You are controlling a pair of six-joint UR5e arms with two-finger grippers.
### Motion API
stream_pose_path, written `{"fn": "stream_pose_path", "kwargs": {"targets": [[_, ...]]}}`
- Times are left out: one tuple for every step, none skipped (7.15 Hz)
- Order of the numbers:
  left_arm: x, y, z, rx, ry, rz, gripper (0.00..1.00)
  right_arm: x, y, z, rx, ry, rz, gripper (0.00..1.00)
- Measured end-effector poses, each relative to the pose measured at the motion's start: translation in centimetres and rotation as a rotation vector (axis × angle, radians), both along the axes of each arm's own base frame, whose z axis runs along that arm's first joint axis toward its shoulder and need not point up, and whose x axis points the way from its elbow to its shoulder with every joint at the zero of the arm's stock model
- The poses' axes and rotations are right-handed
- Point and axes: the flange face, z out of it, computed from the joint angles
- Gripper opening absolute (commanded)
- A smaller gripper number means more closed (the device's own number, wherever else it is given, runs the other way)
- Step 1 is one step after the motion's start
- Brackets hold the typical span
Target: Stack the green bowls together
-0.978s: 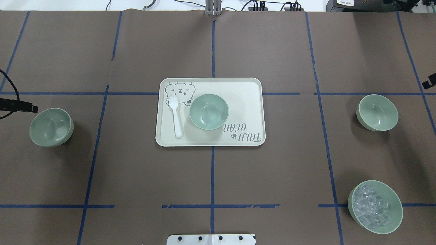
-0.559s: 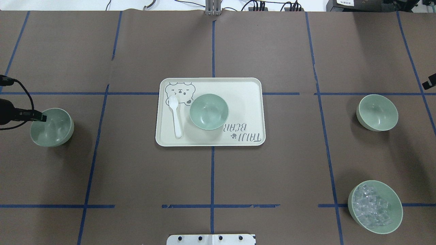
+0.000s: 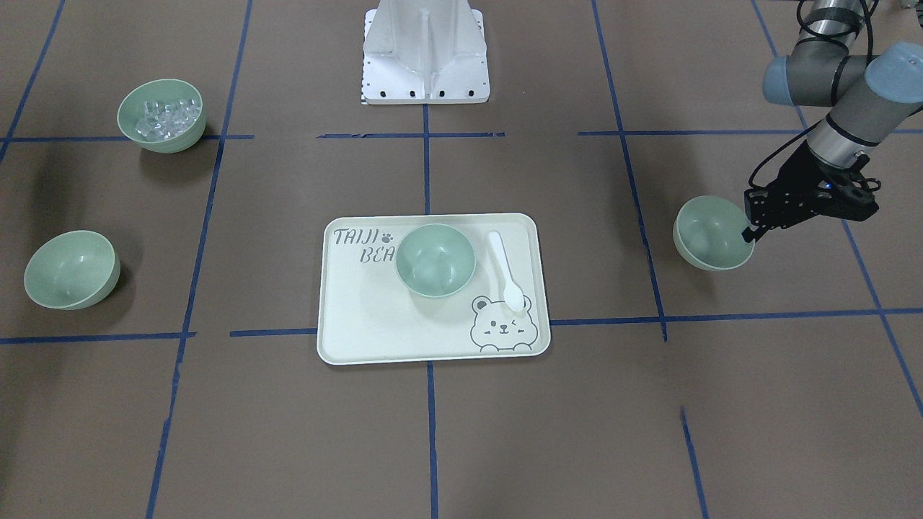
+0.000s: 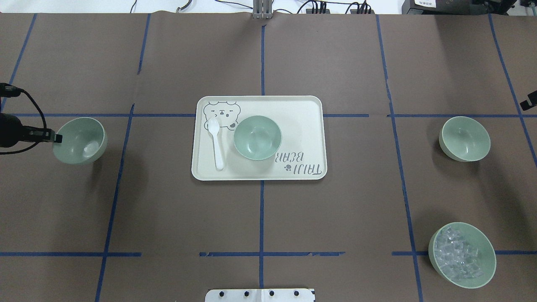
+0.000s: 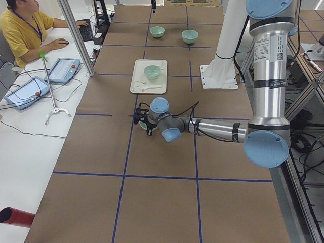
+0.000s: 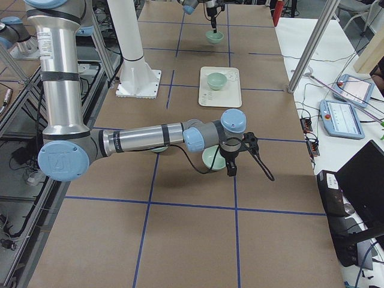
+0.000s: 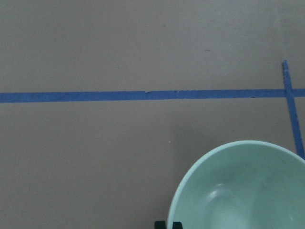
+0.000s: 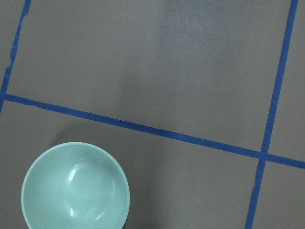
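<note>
I read left gripper clenched on 1 green bowl rim; right gripper state: holding nothing; open or closed, cannot tell.

tray: we find it at the centre of the overhead frame.
centre bowl: it sits on the tray, just right of the spoon, which lies along the tray's left part.
far-left bowl: we see it at the frame's left, well apart from the tray, with the left gripper at its left rim.
far-right bowl: at the frame's right, level with the tray.
bowl of cubes: lower right, below the far-right bowl.
</note>
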Motion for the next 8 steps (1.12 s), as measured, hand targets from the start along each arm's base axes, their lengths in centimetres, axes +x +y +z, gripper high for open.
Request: {"fn": "stream_pose_path", "kwargs": {"targets": [[0.7, -1.3, -4.1, 0.012, 0.043, -0.031, 0.0, 0.0, 0.0, -0.1, 0.001, 0.0, 0.001, 1.0], [1.9, -3.4, -8.7, 0.004, 0.08, -0.086, 0.0, 0.0, -0.1, -0.1, 0.003, -0.001, 0.001, 1.0], [4.0, -6.4, -14.3, -0.022, 0.083, -0.15, 0.0, 0.0, -0.1, -0.2, 0.004, -0.001, 0.001, 1.0], [7.4, -8.2, -20.0, -0.07, 0.068, -0.191, 0.0, 0.0, -0.1, -0.4, 0.006, -0.002, 0.002, 1.0], [12.3, -7.8, -24.4, -0.118, 0.071, -0.214, 0.0, 0.0, -0.1, -0.4, 0.007, -0.002, 0.002, 1.0], [18.2, -6.1, -27.8, -0.153, 0.087, -0.226, 0.0, 0.0, -0.1, -0.5, 0.008, -0.002, 0.002, 1.0], [23.1, -4.8, -30.3, -0.179, 0.101, -0.225, 0.0, 0.0, -0.1, -0.4, 0.007, -0.002, 0.002, 1.0], [27.0, -3.8, -31.5, -0.204, 0.099, -0.209, 0.0, 0.0, -0.1, -0.4, 0.007, -0.002, 0.001, 1.0]]}}
